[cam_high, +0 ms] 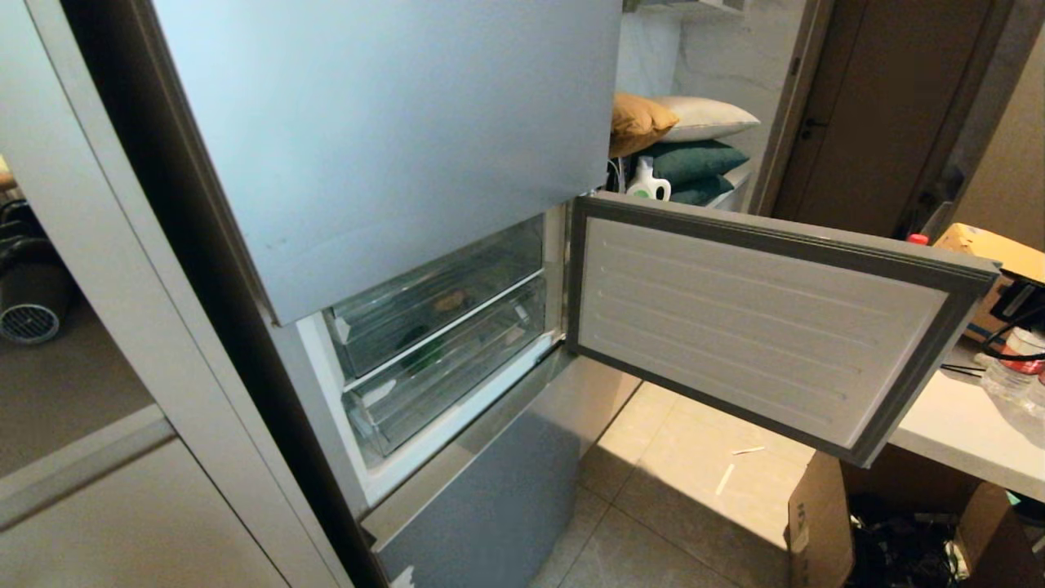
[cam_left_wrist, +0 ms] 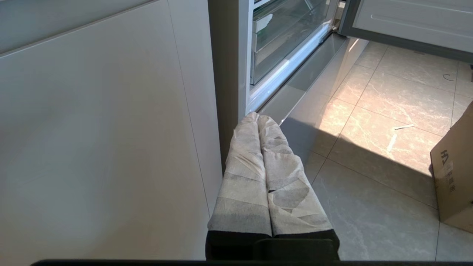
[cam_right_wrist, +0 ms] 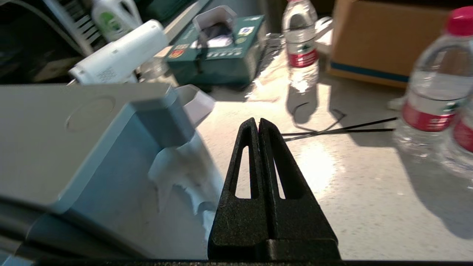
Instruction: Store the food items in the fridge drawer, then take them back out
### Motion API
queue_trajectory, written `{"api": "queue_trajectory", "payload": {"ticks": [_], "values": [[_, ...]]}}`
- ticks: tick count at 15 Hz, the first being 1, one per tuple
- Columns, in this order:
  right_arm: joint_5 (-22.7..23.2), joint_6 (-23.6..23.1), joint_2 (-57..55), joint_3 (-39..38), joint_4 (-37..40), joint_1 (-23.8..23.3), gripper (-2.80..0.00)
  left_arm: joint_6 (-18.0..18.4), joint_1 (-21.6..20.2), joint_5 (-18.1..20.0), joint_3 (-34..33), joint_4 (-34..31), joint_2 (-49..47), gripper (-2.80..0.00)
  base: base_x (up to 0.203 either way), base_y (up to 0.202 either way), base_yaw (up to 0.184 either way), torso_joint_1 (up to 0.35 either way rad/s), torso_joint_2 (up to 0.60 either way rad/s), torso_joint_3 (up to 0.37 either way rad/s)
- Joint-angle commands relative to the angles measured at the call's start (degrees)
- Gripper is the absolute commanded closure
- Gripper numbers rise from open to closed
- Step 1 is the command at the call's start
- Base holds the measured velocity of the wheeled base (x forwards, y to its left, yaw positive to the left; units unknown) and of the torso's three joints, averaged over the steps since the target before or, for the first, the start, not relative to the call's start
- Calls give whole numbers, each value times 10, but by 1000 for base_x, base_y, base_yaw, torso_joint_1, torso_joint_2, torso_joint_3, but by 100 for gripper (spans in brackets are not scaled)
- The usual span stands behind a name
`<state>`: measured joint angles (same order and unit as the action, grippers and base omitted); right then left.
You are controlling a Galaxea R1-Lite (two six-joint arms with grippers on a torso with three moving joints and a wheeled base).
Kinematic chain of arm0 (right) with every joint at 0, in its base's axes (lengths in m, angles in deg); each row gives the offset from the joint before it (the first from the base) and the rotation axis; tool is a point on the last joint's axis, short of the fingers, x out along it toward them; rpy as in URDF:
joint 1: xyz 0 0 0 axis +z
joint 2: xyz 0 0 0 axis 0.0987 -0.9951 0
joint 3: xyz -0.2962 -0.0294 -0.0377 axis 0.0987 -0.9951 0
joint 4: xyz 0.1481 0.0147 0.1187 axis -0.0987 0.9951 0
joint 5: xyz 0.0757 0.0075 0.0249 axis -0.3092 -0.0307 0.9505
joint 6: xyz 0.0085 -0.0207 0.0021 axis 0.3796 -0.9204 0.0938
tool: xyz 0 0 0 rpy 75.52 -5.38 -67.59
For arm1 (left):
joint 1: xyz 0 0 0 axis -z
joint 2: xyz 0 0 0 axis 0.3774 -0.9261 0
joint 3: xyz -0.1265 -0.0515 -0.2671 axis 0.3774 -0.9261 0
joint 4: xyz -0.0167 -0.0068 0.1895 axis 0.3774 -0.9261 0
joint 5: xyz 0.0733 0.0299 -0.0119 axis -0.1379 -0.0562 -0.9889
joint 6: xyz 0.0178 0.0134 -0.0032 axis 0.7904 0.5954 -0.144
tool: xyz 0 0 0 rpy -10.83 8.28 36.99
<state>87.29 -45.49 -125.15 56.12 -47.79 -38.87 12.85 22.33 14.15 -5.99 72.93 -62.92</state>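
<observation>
The fridge's middle blue-grey door (cam_high: 767, 318) stands swung wide open to the right. Behind it, two clear plastic bins (cam_high: 441, 327) are pushed in. A tan-brown lump (cam_high: 450, 301) lies in the upper bin, with a dark green shape (cam_high: 418, 337) that may be the pepper just below and left of it. My right gripper (cam_right_wrist: 258, 121) is shut and empty. It hovers over the white counter beside the door's free corner (cam_right_wrist: 74, 129), where white tape scraps (cam_right_wrist: 184, 177) hang. My left gripper (cam_left_wrist: 258, 117), with tape-wrapped fingers, is shut, empty and parked low by the fridge's left side. Neither arm shows in the head view.
On the white counter (cam_right_wrist: 351, 207) stand water bottles (cam_right_wrist: 432, 92), another bottle (cam_right_wrist: 301, 44), a green carton (cam_right_wrist: 218, 48), a cardboard box (cam_right_wrist: 388, 40) and black cables (cam_right_wrist: 332, 129). A cardboard box (cam_high: 816, 523) stands on the tiled floor under the open door. White cabinet fronts (cam_left_wrist: 92, 147) flank the fridge's left.
</observation>
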Motion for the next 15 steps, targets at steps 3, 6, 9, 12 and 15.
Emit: {"api": "queue_trajectory", "payload": {"ticks": [3, 6, 9, 12, 15], "values": [[26, 2, -17, 14, -3, 0, 0, 0, 0, 0, 0, -1, 0, 0, 0, 0, 0, 0, 0, 0], [68, 5, -23, 25, -3, -8, 0, 0, 1, 0, 0, 0, 0, 0, 0, 0, 0, 0, 0, 0], [87, 5, -24, 26, -3, -14, 0, 0, 0, 0, 0, 0, 0, 0, 0, 0, 0, 0, 0, 0], [97, 5, -16, 15, -3, -15, 0, 0, 0, 0, 0, 0, 0, 0, 0, 0, 0, 0, 0, 0], [115, 5, -12, 10, -3, -15, 0, 0, 1, 0, 0, 0, 0, 0, 0, 0, 0, 0, 0, 0]]}}
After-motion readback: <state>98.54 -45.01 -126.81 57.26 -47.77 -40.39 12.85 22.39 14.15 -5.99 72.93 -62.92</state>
